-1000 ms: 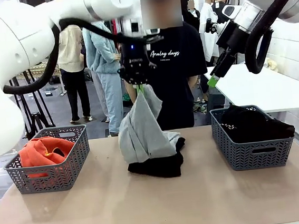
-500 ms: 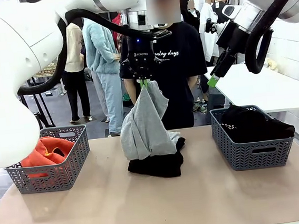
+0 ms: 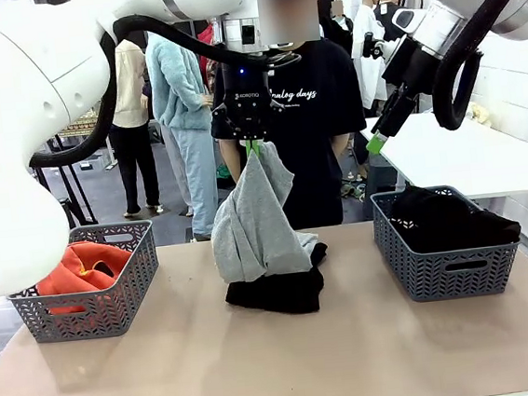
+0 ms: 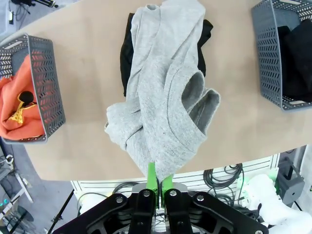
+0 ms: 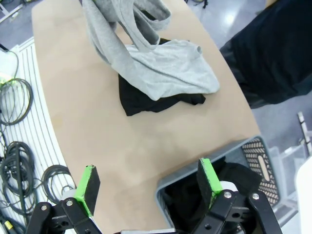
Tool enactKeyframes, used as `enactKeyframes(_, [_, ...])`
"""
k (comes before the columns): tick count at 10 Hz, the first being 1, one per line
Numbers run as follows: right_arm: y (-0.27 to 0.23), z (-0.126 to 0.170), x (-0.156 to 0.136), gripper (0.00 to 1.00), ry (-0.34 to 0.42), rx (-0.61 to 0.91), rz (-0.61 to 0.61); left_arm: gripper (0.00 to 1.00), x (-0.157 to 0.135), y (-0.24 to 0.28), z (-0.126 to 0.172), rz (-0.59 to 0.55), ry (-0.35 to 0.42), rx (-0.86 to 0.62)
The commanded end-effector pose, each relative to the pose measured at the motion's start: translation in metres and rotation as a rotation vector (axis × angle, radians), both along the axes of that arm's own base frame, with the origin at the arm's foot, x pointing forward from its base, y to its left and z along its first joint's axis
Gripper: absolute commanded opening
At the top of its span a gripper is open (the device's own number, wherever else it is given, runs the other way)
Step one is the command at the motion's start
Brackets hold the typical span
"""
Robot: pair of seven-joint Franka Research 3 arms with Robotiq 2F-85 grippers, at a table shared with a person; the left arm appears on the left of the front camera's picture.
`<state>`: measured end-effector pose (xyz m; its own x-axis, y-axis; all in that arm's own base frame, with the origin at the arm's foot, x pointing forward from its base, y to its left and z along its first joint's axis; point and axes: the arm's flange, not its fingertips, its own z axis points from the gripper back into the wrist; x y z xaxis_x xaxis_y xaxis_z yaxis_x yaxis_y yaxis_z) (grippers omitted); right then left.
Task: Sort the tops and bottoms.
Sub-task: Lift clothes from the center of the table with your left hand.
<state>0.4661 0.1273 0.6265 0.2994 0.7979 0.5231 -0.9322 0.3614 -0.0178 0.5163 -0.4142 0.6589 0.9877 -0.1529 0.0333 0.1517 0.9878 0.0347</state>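
The tan table (image 3: 262, 367) stretches wide before me, its whole near half bare, with open strips of tabletop on both sides of the middle pile. A person (image 3: 321, 155) in a black lettered T-shirt stands at the far edge, right behind that pile. Two grey plastic baskets sit near the table's ends: the left basket (image 3: 93, 313) close to my left edge, the right basket (image 3: 449, 274) close to my right edge, each well apart from the pile.

The grey sweatshirt (image 3: 253, 227) hangs in a long drape from my left gripper (image 3: 252, 146), raised above the table's middle. Its lower folds rest on a black garment (image 3: 278, 295) lying crumpled on the tabletop toward the far side. From my left wrist, the sweatshirt shows a light heather knit, bunched in soft folds, with an opening gaping partway down. The black piece peeks out beneath it on both sides.

The orange hoodie (image 3: 74, 268) lies heaped in the left basket, bright against the grey weave. More black fabric (image 3: 444, 223) fills the right basket, mounded above its rim.

My left gripper's green pads are pinched tight together on a fold of the sweatshirt. My right gripper (image 5: 146, 178) hovers high over the near corner of the right basket, fingers spread wide, holding nothing.
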Motion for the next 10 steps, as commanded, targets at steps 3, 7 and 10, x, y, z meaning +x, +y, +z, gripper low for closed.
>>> enactKeyframes(3, [0.0002,-0.0004,0.0000,1.00,0.003,-0.006,0.000,0.00,-0.0036,0.0044,0.0047,-0.003,0.016,-0.013])
enactKeyframes(7, [0.0002,-0.0004,0.0000,1.00,0.003,-0.006,0.000,0.00,-0.0036,0.0044,0.0047,-0.003,0.016,-0.013])
enactKeyframes(10, [0.0002,-0.0004,0.0000,1.00,0.003,-0.006,0.000,0.00,-0.0036,0.0044,0.0047,-0.003,0.016,-0.013])
